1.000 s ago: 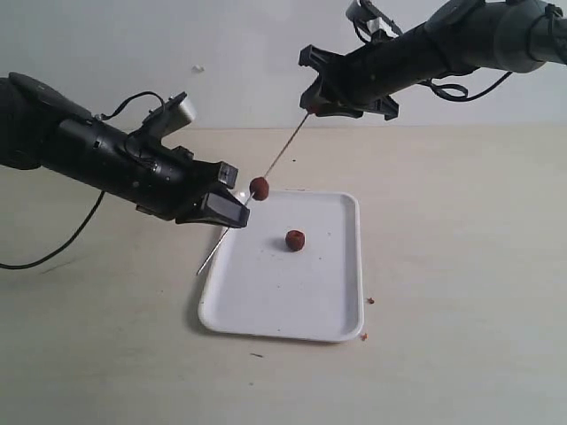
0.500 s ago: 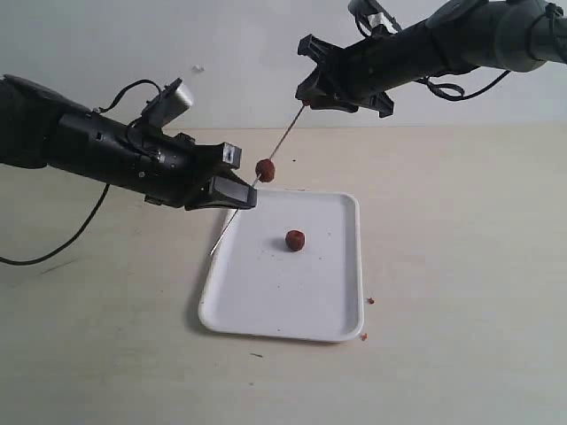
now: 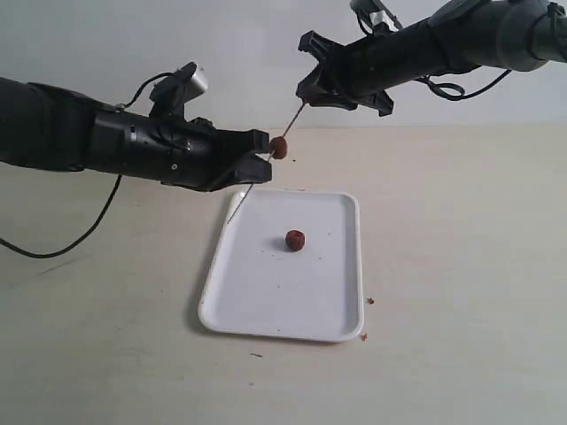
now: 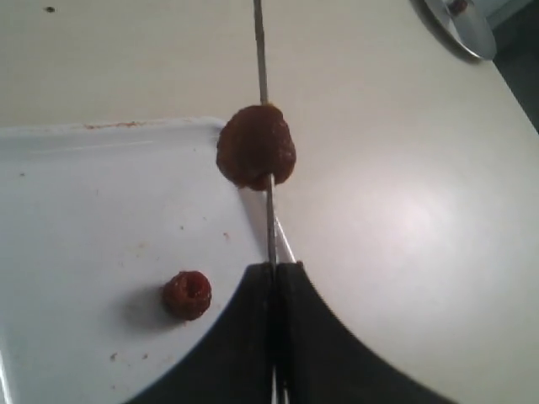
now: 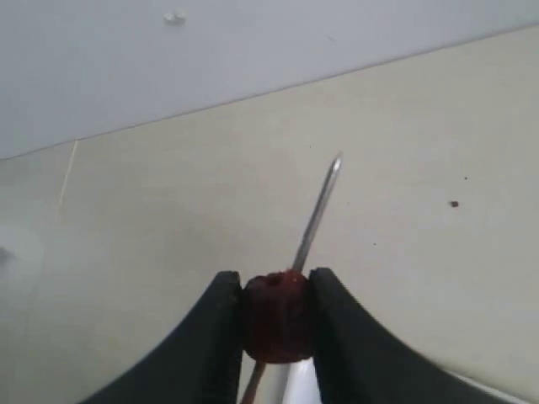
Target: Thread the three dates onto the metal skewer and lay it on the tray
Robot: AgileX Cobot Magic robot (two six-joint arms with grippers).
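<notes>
My left gripper is shut on the thin metal skewer, which slants up to the right above the white tray. One date is threaded on the skewer just beyond the left fingertips; the left wrist view shows that date on the skewer ahead of the left gripper. My right gripper is shut on a second date, with the skewer tip poking out past it. A third date lies loose on the tray.
Small reddish crumbs lie on the beige table off the tray's right edge and near its front right corner. Both arms hang over the tray's far end. A shiny round disc sits at the edge of the left wrist view.
My left gripper has risen and moved right with the skewer, bringing the threaded date up toward the right gripper. The right gripper has barely moved.
</notes>
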